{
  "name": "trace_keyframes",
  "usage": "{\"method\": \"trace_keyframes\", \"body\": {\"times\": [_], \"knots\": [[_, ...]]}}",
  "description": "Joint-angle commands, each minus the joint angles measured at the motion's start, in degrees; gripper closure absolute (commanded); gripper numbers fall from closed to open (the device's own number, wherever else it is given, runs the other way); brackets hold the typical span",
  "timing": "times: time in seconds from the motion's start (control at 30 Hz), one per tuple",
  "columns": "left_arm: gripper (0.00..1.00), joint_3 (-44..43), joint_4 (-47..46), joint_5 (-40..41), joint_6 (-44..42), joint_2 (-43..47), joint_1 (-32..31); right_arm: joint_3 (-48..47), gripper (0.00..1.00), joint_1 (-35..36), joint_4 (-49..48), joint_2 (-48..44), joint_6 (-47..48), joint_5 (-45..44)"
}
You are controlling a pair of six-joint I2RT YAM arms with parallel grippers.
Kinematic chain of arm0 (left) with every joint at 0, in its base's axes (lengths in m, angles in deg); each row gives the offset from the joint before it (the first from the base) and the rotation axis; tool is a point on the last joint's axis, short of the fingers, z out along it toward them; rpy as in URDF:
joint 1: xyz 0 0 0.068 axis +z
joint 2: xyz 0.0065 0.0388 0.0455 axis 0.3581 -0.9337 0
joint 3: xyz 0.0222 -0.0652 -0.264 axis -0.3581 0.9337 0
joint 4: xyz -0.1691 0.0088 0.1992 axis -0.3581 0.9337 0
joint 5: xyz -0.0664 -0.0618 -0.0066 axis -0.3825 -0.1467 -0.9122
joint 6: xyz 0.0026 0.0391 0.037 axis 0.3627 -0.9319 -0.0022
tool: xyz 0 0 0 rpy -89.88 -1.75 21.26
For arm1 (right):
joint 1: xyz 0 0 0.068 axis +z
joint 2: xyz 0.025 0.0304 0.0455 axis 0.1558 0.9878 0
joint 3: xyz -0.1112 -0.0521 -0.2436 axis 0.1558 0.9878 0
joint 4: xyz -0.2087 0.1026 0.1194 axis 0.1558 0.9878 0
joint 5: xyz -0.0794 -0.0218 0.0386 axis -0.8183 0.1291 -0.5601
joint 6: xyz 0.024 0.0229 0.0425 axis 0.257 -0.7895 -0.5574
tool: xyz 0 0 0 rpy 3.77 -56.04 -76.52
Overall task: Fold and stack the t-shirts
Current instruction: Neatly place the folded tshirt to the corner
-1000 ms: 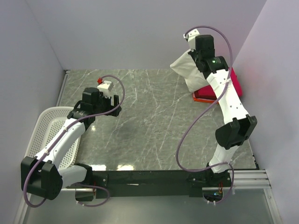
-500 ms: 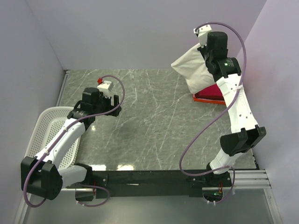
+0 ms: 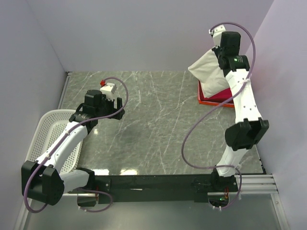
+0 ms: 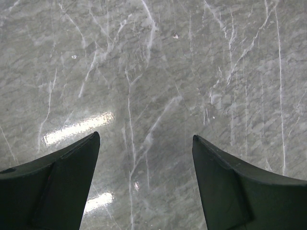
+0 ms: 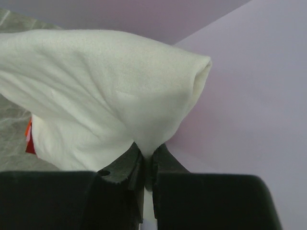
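My right gripper (image 3: 221, 56) is shut on the cream-white t-shirt (image 3: 208, 73) and holds it up at the far right corner, above the table. The cloth hangs down and to the left of the jaws. In the right wrist view the shirt (image 5: 100, 91) bunches into the closed jaws of that gripper (image 5: 147, 160). Under it lies a crimson-pink and orange-red stack of t-shirts (image 3: 217, 99); a sliver of it shows in the right wrist view (image 5: 29, 139). My left gripper (image 3: 115, 111) is open and empty over bare marble; its fingers (image 4: 57, 177) are wide apart.
A white perforated basket (image 3: 44, 136) stands at the left edge of the marble table (image 3: 153, 124), beside my left arm. Purple walls close the back and both sides; the right wall is close behind the lifted shirt.
My right gripper has moved right and farther back, carrying the cream-white shirt with it. The left arm has not moved.
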Motion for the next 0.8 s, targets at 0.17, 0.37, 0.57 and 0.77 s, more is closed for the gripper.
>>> {"method": "trace_keyframes", "body": {"times": [0.17, 0.37, 0.57, 0.77], "knots": [[0.17, -1.05, -1.37, -0.15, -1.08, 1.15, -0.38, -8.17, 1.0, -4.31, -6.18, 9.26, 2.73, -0.89], [0.17, -0.88, -1.37, 0.03, -1.07, 0.89, -0.47, -8.97, 1.0, -6.68, -9.08, 13.39, 4.49, -4.14], [0.17, -0.96, -1.28, 0.03, -1.07, 0.54, -0.47, -7.21, 1.0, -8.35, -12.42, 15.42, 5.98, -7.57], [0.17, -0.88, -1.37, -0.15, -1.16, 0.63, -0.47, -6.24, 0.95, -7.83, -14.02, 15.77, 6.6, -11.35]]}}
